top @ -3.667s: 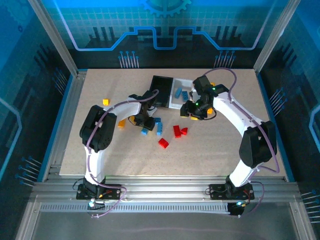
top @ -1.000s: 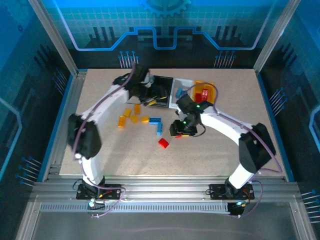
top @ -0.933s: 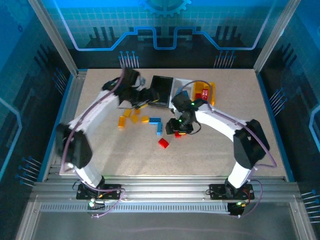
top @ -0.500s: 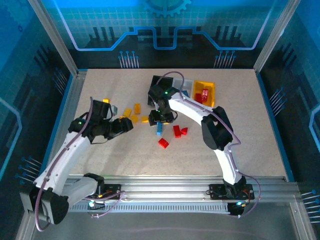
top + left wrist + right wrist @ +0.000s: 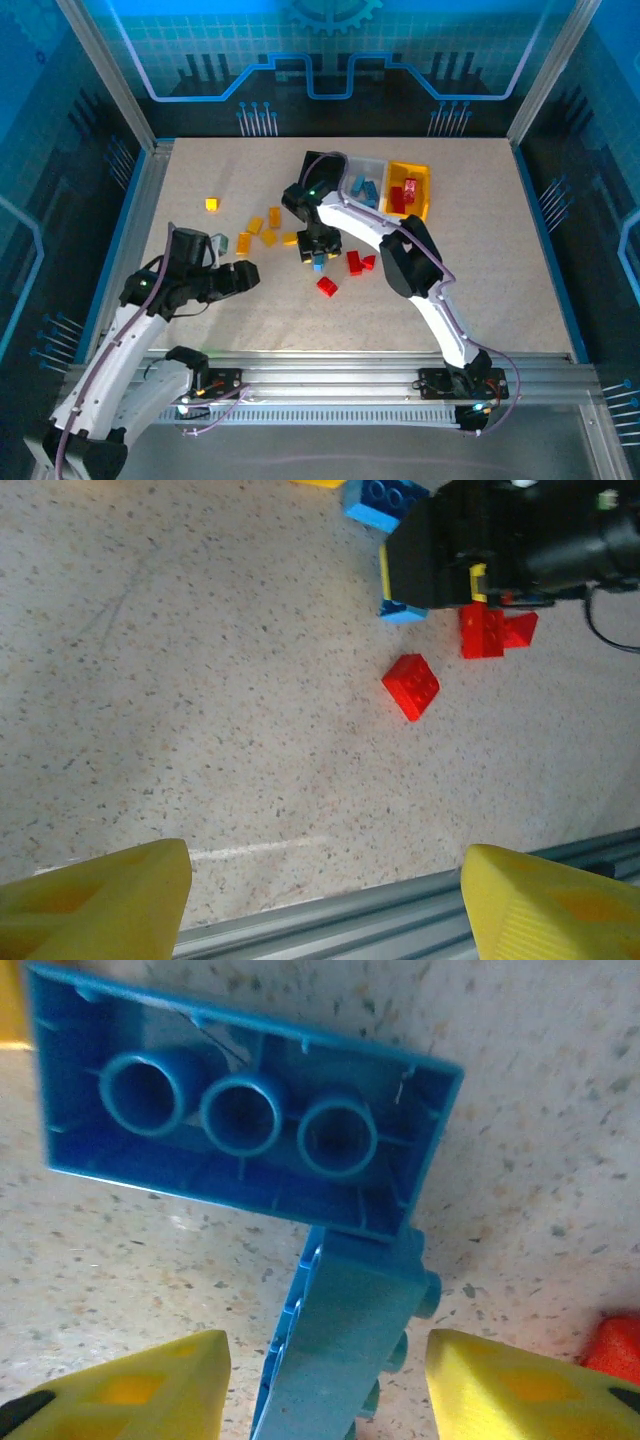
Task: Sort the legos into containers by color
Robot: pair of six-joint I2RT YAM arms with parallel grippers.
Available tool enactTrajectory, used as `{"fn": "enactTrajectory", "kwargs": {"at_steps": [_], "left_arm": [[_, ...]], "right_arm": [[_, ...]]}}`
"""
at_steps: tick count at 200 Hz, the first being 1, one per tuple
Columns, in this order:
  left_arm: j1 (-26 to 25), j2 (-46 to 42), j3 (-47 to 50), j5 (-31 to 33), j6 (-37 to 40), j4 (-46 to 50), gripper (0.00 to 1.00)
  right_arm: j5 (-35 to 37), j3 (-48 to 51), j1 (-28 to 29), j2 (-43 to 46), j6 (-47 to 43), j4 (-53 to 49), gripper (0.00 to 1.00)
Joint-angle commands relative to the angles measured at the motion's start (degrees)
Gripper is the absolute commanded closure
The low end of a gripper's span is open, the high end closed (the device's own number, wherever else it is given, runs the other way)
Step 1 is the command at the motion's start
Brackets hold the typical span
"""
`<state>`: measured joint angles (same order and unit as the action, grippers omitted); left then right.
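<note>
since the earlier view the left arm had drawn back to the near left, and the right arm had reached across to the loose blues. the right gripper was spread, fingers either side of a blue brick standing on edge, not pinching it. the left gripper hung released and empty over the table. the white bin held blues and the yellow-orange bin held reds. about six yellow bricks, two blue and three red bricks were left out, so i judged it well short of half done.

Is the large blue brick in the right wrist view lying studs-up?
No, the blue brick lies upside down, its hollow underside with three round tubes facing the camera.
</note>
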<state>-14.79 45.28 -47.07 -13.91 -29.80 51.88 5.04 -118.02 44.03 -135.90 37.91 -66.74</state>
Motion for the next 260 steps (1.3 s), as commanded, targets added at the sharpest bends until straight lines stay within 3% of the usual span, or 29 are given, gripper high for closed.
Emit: {"fn": "enactTrajectory", "kwargs": {"at_steps": [1,50,72,128,169,225,260], "left_arm": [[-1.8,-0.3,0.9,-0.9,1.8,1.0,0.27],[-4.0,-1.2,0.9,-0.6,1.8,1.1,0.26],[-4.1,-1.5,0.5,-0.5,1.5,1.7,0.26],[-4.2,-1.6,0.3,-1.0,2.7,-0.7,0.24],[-4.4,-0.4,-0.5,-0.1,8.0,-2.1,0.24],[-4.9,-0.7,2.6,-1.5,7.7,-5.4,0.21],[-5.0,-0.8,2.7,-0.7,7.7,-5.3,0.16]], "right_arm": [[2.4,-0.2,1.1,-0.8,3.1,-2.3,0.49],[4.1,1.8,1.1,2.2,3.5,-2.3,0.73],[3.9,3.3,1.1,5.3,3.0,-3.0,0.79],[4.0,7.0,-0.3,16.9,2.8,-0.7,0.8],[1.7,2.4,-7.8,19.4,1.6,0.6,0.79],[1.2,-12.5,-19.2,9.9,-3.0,-1.1,0.79],[-0.3,-19.0,-23.1,1.1,-3.2,-0.6,0.79]]}}
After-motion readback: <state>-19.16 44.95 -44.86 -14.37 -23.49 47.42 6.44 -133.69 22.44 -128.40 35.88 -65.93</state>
